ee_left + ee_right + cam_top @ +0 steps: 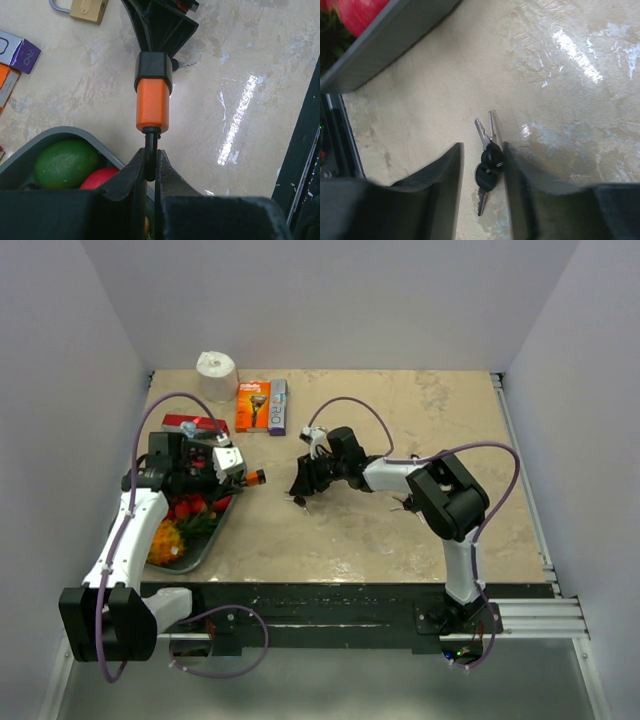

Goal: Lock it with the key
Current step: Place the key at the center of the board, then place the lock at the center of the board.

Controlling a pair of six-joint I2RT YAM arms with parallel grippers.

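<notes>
1. Tabletop point(385, 540): beige, marbled and glossy, with streaks of glare in both wrist views. Plain white walls point(330, 300) on three sides.
2. Keys point(489, 159): a small bunch with black heads, flat on the tabletop near centre. They lie between the parted fingers of the right pincer point(482, 148), which is open and grips nothing. Cannot tell whether the 3 o'clock finger touches a key head.
3. Brass padlock point(88, 9): cut off at the top edge of the left wrist view, shackle only partly seen.
4. Left pincer point(151, 161): closed on the black stem of an orange-and-black object point(153, 102). Cannot tell what the object is.
5. Grey tray point(195, 558) of fruit point(67, 162) at 9 o'clock, partly covered by the left arm point(135, 530).
6. Paper roll point(216, 375), orange razor box point(254, 406) and red packet point(192, 423) between about 10 and 11 o'clock.
</notes>
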